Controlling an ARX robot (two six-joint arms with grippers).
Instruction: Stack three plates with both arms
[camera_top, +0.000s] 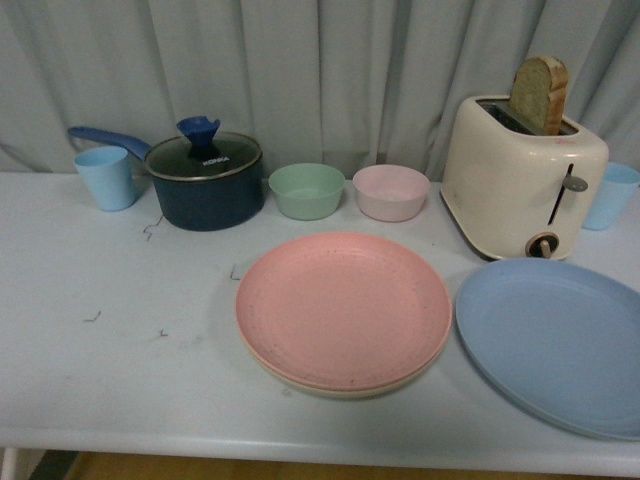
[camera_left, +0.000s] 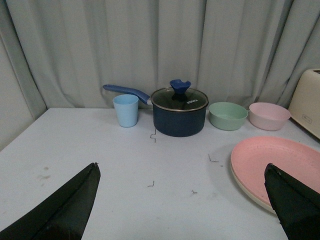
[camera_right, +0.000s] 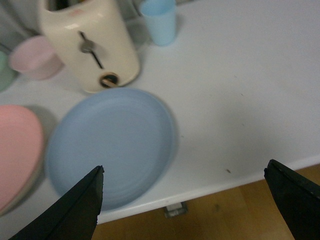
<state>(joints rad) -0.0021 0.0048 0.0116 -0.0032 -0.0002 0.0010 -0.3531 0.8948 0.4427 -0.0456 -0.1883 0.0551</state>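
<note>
Lying flat toward the right of the counter (camera_top: 120, 340), the blue plate (camera_top: 555, 340) is sitting alone, near the front edge and just in front of the toaster (camera_top: 520, 175). It is not yet joining the other two. The pink plate (camera_top: 343, 305) is resting on the cream plate (camera_top: 330, 391) at the counter's middle, with only a sliver of cream rim showing beneath it. Blue and pink are lying close together but are not touching.

By its looks, the blue plate is going to handle as a light, stiff piece of matte plastic, unlikely to break and not very slippery. It is also shallow, and its rim is hugging the counter, so getting a finger under it is looking like the hard part. The ringed rim on the side nearest the right arm is probably the best place to pinch. The near counter edge may be offering room to slip underneath.

The right jaws are hanging wide apart still short of the blue plate, holding nothing. The left jaws are also standing wide and empty, hovering short of the counter's front edge.

Behind the plates, a green bowl (camera_top: 306, 190) and a pink bowl (camera_top: 390, 192) are standing side by side, with a lidded pot (camera_top: 204, 182) to their left.
</note>
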